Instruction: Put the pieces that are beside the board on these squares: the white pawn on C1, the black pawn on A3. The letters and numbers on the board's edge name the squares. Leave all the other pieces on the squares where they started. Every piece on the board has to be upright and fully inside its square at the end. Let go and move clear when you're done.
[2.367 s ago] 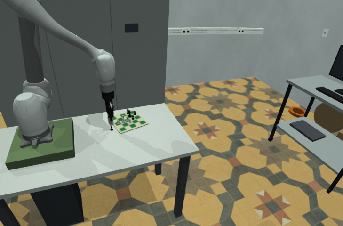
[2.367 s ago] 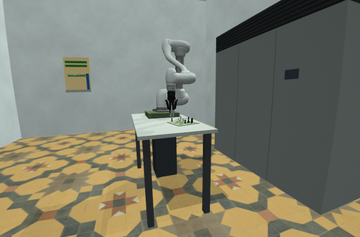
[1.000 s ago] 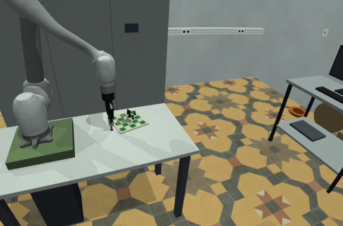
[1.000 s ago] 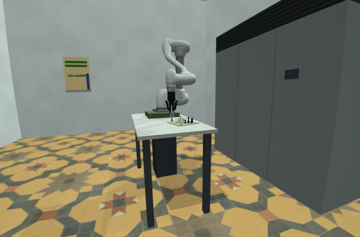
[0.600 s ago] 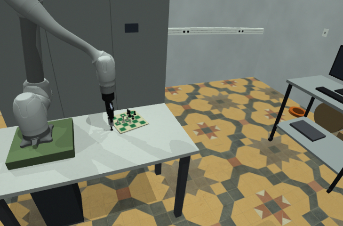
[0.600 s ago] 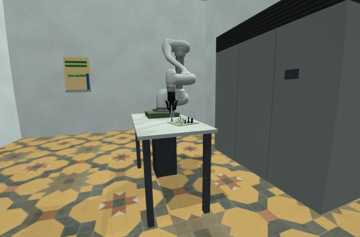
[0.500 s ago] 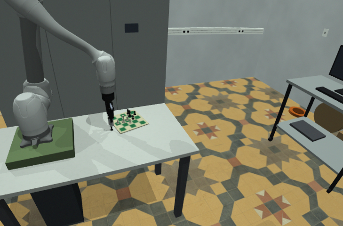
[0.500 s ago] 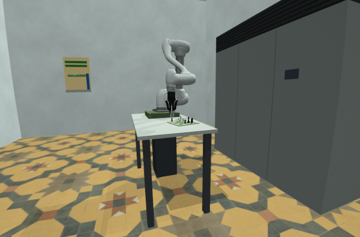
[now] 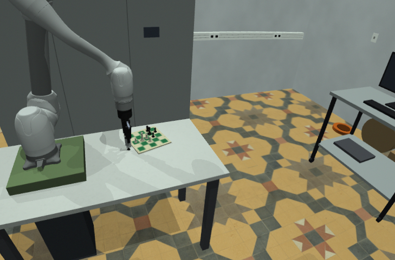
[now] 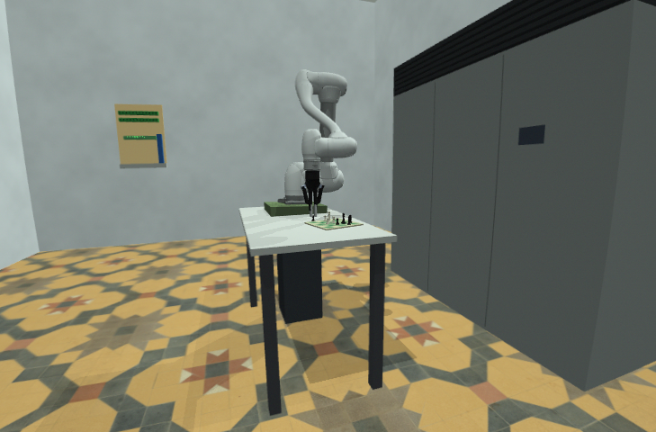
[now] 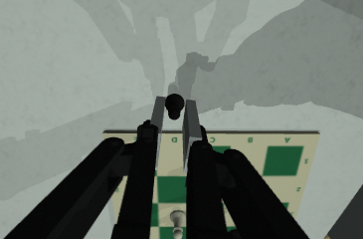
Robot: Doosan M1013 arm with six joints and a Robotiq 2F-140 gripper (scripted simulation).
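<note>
The gripper [image 9: 128,144] [image 10: 313,212] [image 11: 174,113] is partly open, ungrasping, its fingertips either side of the black pawn [image 9: 128,149] [image 10: 313,219] [image 11: 174,106] — upright on the table [image 9: 173,165] [image 10: 283,239] [image 11: 50,65], just off the board's [image 9: 166,141] [image 10: 328,228] [image 11: 310,141] lettered edge. A narrow gap flanks its head; D, C, B, A read upside down in the wrist view.
</note>
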